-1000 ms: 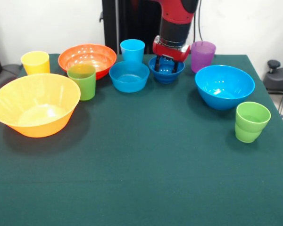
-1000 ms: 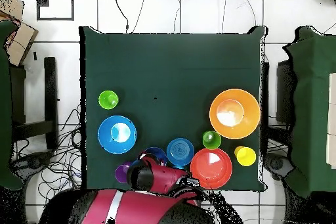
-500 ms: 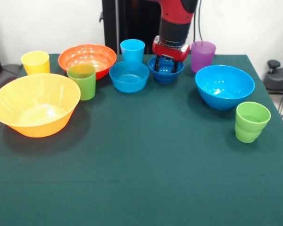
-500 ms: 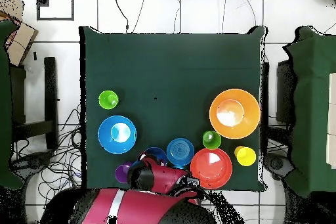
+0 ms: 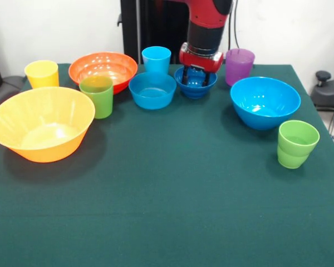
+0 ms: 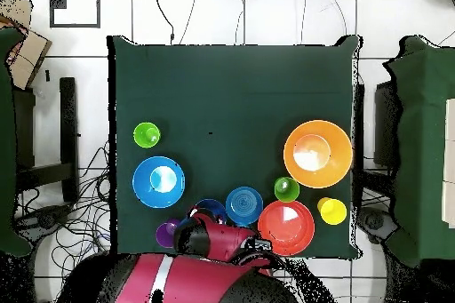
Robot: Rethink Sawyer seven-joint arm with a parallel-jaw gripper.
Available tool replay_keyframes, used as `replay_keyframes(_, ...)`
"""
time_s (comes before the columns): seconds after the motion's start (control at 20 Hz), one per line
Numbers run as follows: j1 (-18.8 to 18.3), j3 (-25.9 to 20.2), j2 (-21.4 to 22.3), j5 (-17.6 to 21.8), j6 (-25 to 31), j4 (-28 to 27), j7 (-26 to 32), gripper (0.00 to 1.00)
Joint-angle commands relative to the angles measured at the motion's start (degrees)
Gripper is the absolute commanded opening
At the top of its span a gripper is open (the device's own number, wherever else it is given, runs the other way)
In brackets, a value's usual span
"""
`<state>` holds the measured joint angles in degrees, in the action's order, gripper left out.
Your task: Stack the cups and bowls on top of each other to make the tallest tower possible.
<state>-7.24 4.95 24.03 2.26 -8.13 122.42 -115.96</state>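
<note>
green cloth table (image 5: 172,211), white wall (image 5: 55,28) behind.

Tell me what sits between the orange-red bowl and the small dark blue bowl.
In the front view, the medium light blue bowl sits between the orange-red bowl and small dark blue bowl.

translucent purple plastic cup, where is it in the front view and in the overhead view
Front view: the translucent purple plastic cup stands at the upper right, just right of the red arm.
Overhead view: it sits at the lower left, partly hidden by the arm.
Shared landmark: the big light blue plastic bowl is beside it in both views.
</note>
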Motion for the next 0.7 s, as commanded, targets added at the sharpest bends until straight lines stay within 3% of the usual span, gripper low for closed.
replay_keyframes(0.05, -2.9, -7.3, -4.2, 2.5, 0.3, -11.0, -3.4, 1.00)
replay_keyframes(0.7, -4.9, -8.0, -4.8, 5.1, 6.1, -16.6, -0.6, 1.00)
